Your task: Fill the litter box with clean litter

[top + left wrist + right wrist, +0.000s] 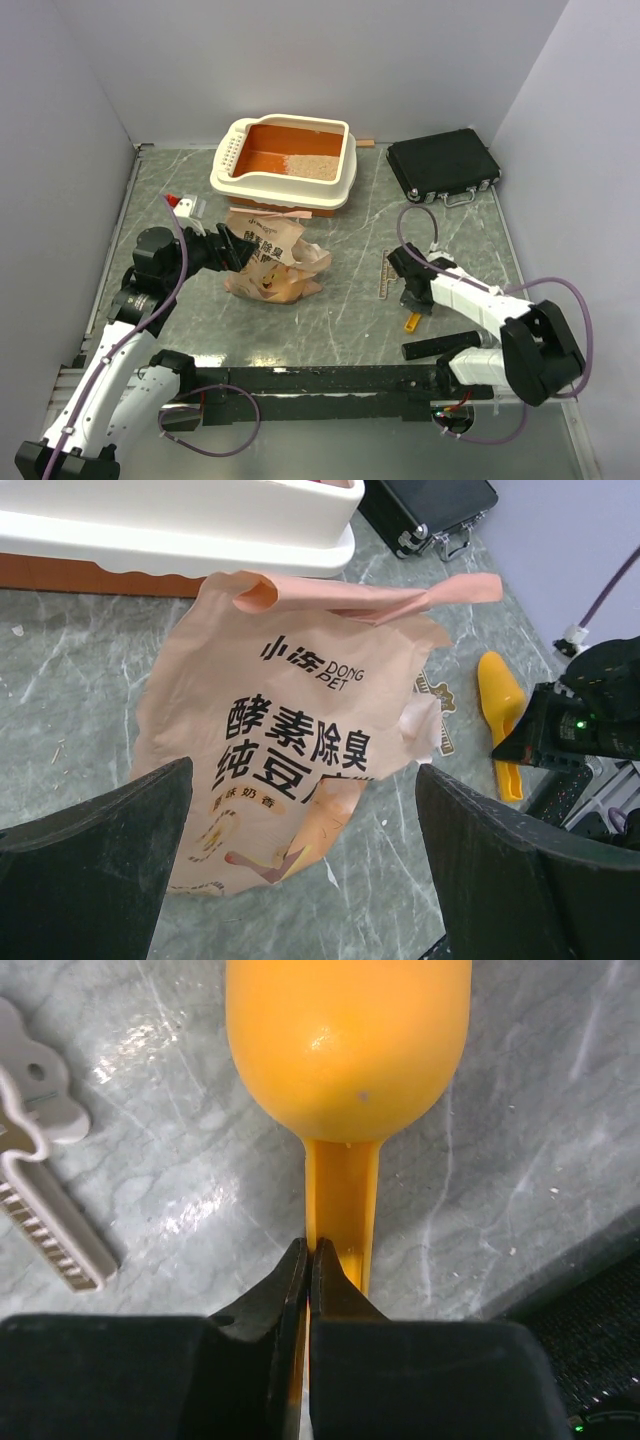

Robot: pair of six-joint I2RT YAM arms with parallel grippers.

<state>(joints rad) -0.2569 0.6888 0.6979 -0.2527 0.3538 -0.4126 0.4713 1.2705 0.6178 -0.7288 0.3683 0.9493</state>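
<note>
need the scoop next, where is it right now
The scoop lies on the right side of the table in the top view, right of the bag and nearer the arms than the case, its handle pinched by the right gripper.

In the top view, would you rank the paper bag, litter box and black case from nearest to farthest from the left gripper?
1. paper bag, right at the left gripper.
2. litter box, just behind the bag.
3. black case, far right corner.
</note>
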